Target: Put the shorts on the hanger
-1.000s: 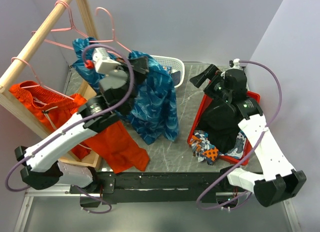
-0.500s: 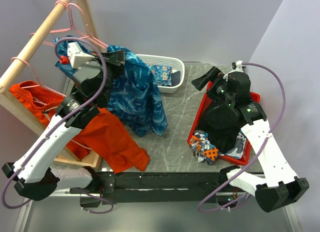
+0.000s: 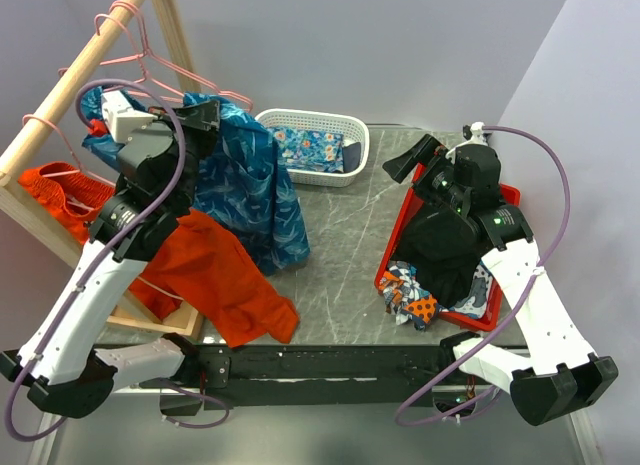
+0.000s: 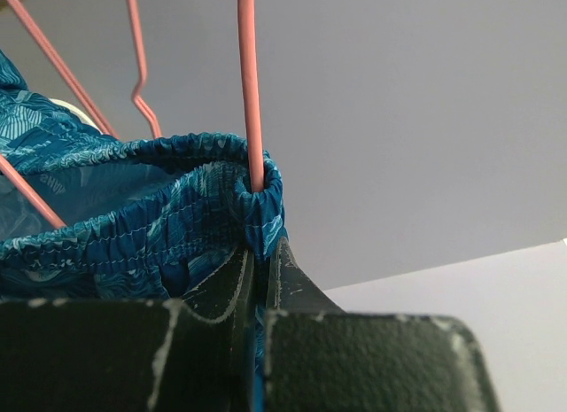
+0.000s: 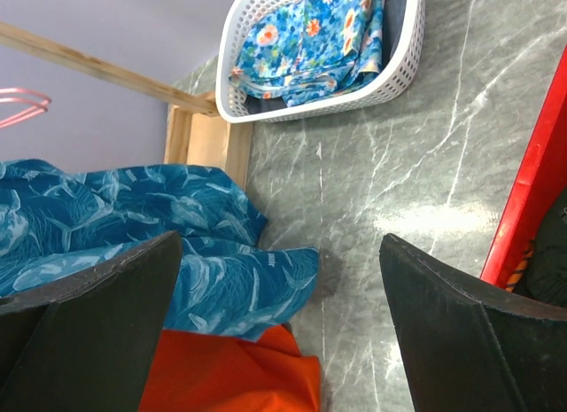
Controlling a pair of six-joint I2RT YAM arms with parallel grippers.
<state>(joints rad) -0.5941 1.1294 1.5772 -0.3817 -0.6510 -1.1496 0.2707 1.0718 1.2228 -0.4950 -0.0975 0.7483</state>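
1. Fingers of the left gripper are pinched tight on the elastic waistband of the shorts, right where a wire of the hanger meets the fabric.
2. Over by the red tray, the right gripper has its jaws spread as wide as they go and holds nothing.
3. The shorts hang lifted beside the wooden rack, and their lower part falls behind the orange shorts.
4. Fitting the waistband onto the hanger looks to be the step in hand. I cannot tell whether the far side of the band sits over the wire.
5. The next move likely calls for seating the band fully on the wire, then letting go without dragging it off.
6. Counted: one pair of blue shorts, one orange pair, at least three pink hangers, one white basket and one red tray.
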